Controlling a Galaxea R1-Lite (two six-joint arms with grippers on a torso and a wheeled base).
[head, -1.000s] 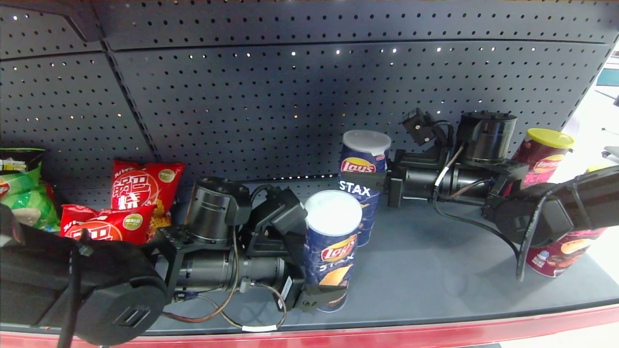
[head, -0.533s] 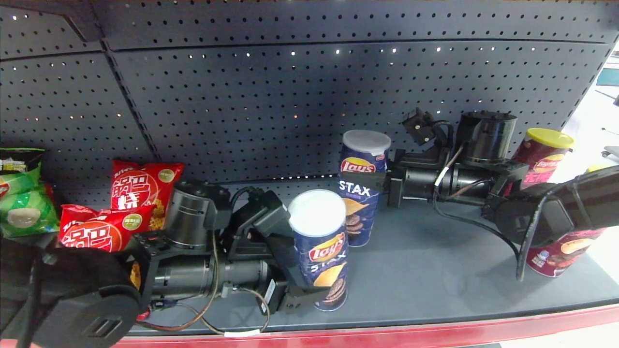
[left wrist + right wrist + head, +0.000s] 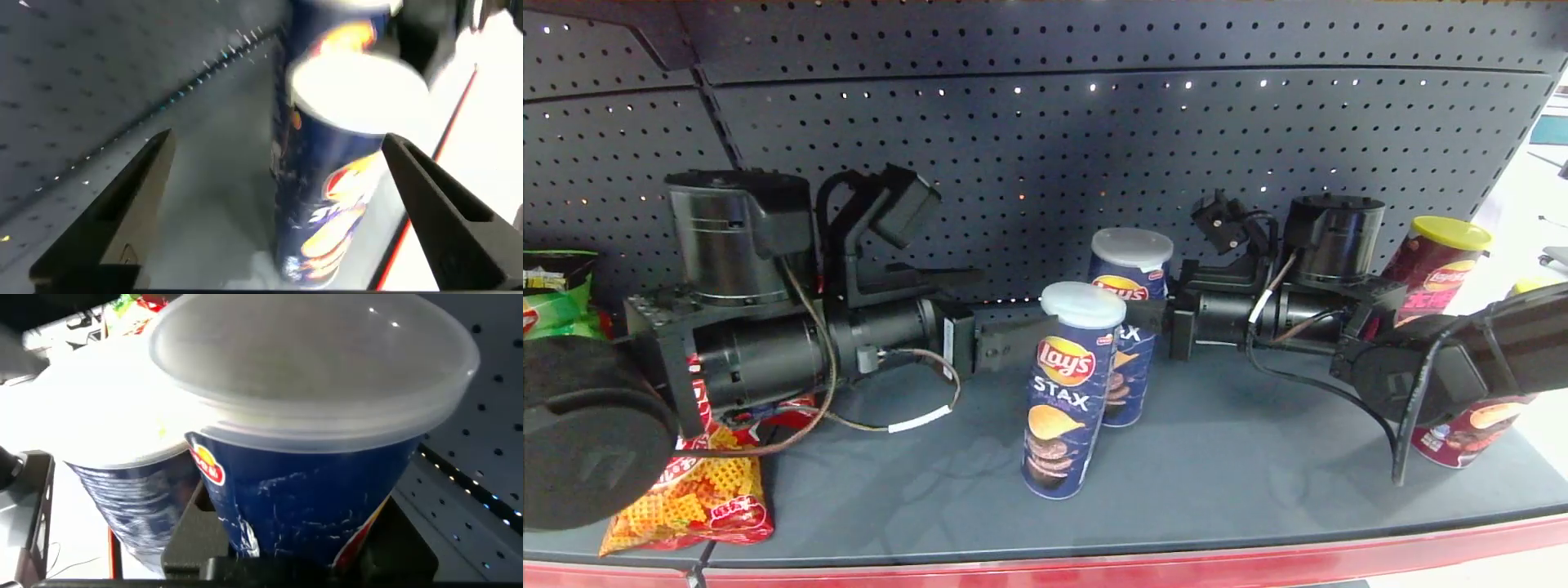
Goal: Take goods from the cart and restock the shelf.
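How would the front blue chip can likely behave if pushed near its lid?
The front blue can is tall on a small base, so it would probably tip. Once down, its round body would likely roll.

Open shelf floor [image 3: 1241, 457] between front blue can [image 3: 1068, 392], rear blue can [image 3: 1125, 284] and maroon can [image 3: 1470, 429]

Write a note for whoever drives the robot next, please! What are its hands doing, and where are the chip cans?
Left gripper: open, beside the front blue can, not gripping it.
Right gripper: shut on the back blue can.
Both blue cans stand close together on the shelf. Red cans are to the right and chip bags to the left.
Done: front can placed.
Left: release the back can, then probably fetch more goods.
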